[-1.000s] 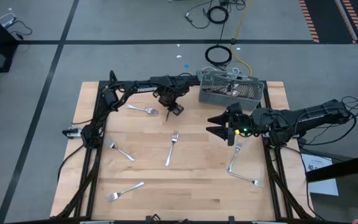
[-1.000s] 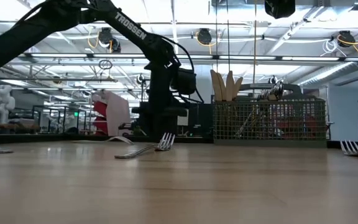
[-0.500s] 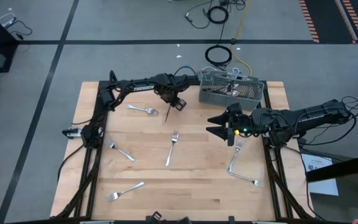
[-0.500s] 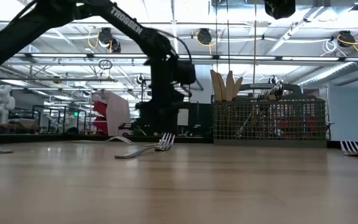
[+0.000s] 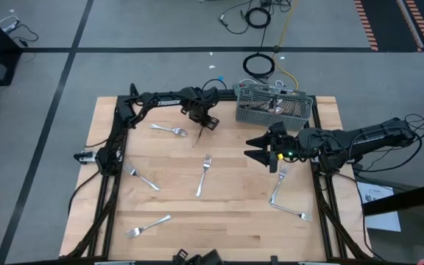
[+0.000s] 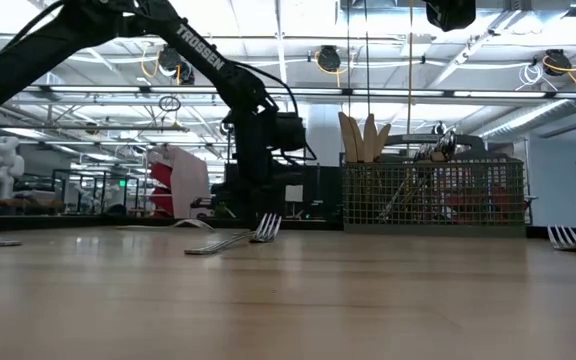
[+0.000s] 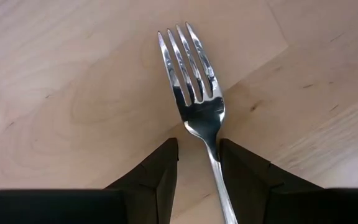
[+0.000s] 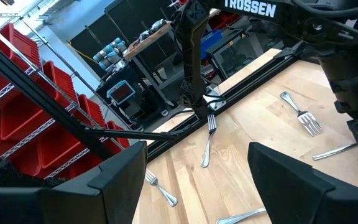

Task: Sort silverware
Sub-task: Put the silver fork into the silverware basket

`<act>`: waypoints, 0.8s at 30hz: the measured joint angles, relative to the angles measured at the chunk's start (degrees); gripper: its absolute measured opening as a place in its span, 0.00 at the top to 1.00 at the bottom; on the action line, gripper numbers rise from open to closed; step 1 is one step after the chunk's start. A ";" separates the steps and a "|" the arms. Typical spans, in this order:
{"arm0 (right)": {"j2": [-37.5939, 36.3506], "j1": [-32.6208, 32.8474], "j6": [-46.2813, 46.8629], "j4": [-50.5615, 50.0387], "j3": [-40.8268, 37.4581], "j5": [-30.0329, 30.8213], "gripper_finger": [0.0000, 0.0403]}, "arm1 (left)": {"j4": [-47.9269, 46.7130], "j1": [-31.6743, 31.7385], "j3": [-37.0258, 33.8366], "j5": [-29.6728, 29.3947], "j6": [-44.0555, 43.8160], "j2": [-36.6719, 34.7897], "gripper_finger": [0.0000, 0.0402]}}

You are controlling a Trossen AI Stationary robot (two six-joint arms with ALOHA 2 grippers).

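My left gripper point(image 7: 199, 144) points down at the far middle of the table point(image 5: 208, 124), open. A shiny silver fork point(image 7: 194, 93) lies flat on the wood right under it. The fork's neck runs between the two fingers and its tines point away past the fingertips. The grey mesh caddy point(image 5: 274, 107) stands just right of it at the far edge, with silverware inside. Other forks lie flat on the table: one left of the gripper point(image 5: 169, 130) and one in the middle point(image 5: 203, 175). My right gripper point(image 5: 249, 147) waits open above the table's right side. My left gripper comes from above with one finger on each side of the fork's neck point(image 7: 211, 149). The fork lies flat on the table. Its neck runs close along one finger point(image 7: 235, 165), and I cannot tell whether they touch.
More forks lie at the left point(image 5: 142, 178), the near left point(image 5: 149, 224) and the right point(image 5: 280, 184), with another beside that one point(image 5: 293, 213). In the low view the caddy point(image 6: 433, 195) rises at the right behind the wood. Bare wood lies between the forks.
My left gripper has shifted a little toward the table's far edge, come down slightly and turned at the wrist.
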 joint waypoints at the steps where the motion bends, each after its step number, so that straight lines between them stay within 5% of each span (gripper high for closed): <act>1: 0.00 0.00 0.01 -0.04 0.00 0.01 0.33 | 0.15 -0.12 -0.14 0.00 0.45 0.03 0.67; 15: 0.00 -0.17 -1.36 -0.25 0.00 0.26 0.33 | 0.96 -2.06 -0.44 -5.42 5.32 0.30 0.97; 24: 0.00 -1.21 -2.46 -0.40 0.00 0.17 0.33 | -2.69 -2.85 -0.97 -3.29 9.14 -4.36 0.98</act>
